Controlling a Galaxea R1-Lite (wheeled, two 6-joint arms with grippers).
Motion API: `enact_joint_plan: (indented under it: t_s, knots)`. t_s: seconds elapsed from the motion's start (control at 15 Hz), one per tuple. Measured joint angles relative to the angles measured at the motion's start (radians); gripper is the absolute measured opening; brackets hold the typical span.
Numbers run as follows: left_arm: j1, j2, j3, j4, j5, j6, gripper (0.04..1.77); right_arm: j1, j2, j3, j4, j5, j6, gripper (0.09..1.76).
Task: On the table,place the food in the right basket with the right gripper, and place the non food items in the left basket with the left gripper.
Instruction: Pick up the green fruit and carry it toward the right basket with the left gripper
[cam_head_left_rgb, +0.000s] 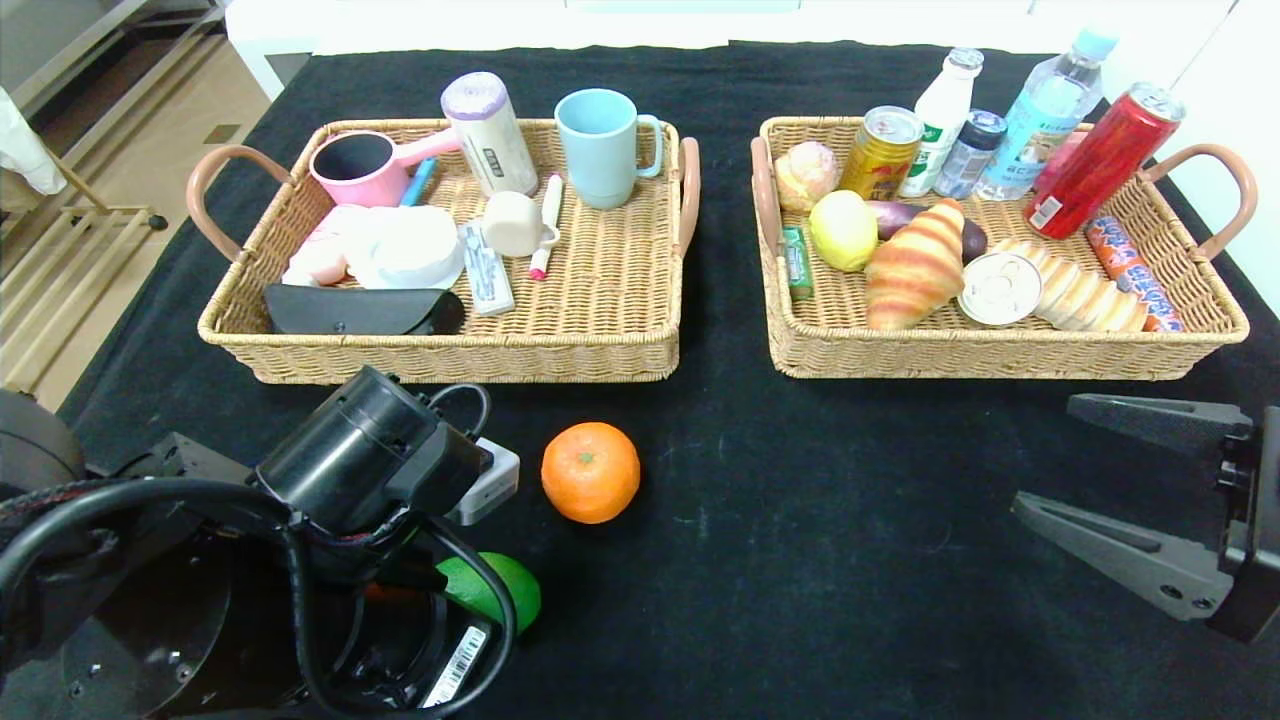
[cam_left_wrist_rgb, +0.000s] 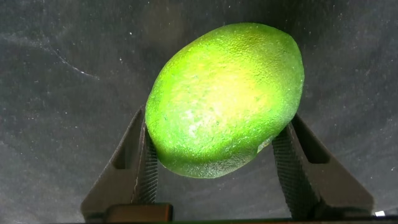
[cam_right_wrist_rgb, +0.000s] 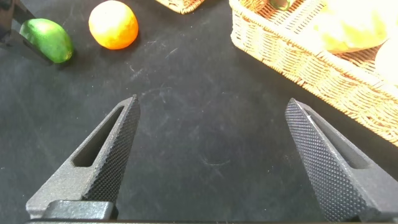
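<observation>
A green lime (cam_left_wrist_rgb: 227, 99) sits between the fingers of my left gripper (cam_left_wrist_rgb: 216, 118), which is shut on it just above the black cloth. In the head view the lime (cam_head_left_rgb: 492, 590) peeks out from under my left wrist at the near left. An orange (cam_head_left_rgb: 590, 472) lies on the cloth in front of the left basket (cam_head_left_rgb: 450, 352). A small white box (cam_head_left_rgb: 492, 484) is fixed to my left wrist. My right gripper (cam_head_left_rgb: 1045, 455) hovers open and empty at the near right, in front of the right basket (cam_head_left_rgb: 1000, 355). In the right wrist view the right gripper (cam_right_wrist_rgb: 212, 106) has only bare cloth between its fingers.
The left basket holds a pink pot (cam_head_left_rgb: 352, 166), a blue mug (cam_head_left_rgb: 602, 145), a black case (cam_head_left_rgb: 360, 310) and other household items. The right basket holds a croissant (cam_head_left_rgb: 915, 265), a lemon (cam_head_left_rgb: 843, 230), cans and bottles. The table's edge runs down the left.
</observation>
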Motion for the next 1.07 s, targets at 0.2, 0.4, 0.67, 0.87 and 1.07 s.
enact_joint_plan:
  t_s: [0.2, 0.4, 0.67, 0.87, 1.07]
  knots:
    - [0.000, -0.007, 0.004, 0.009, 0.000, -0.001, 1.09, 0.000, 0.000, 0.001, 0.000, 0.000, 0.000, 1.71]
    - [0.000, -0.017, 0.019, 0.001, -0.002, -0.001, 1.09, 0.000, 0.000, 0.000, 0.000, 0.000, 0.000, 1.71]
    - [-0.001, -0.044, 0.016, -0.001, -0.007, -0.001, 1.08, 0.000, 0.000, -0.001, 0.000, 0.000, 0.000, 1.71]
    - [-0.014, -0.090, 0.007, -0.027, -0.021, 0.002, 1.08, 0.000, 0.000, 0.000, 0.000, 0.000, 0.000, 1.71]
    - [-0.057, -0.127, -0.009, -0.069, -0.056, 0.001, 1.08, 0.000, -0.001, -0.001, 0.000, 0.000, 0.003, 1.71]
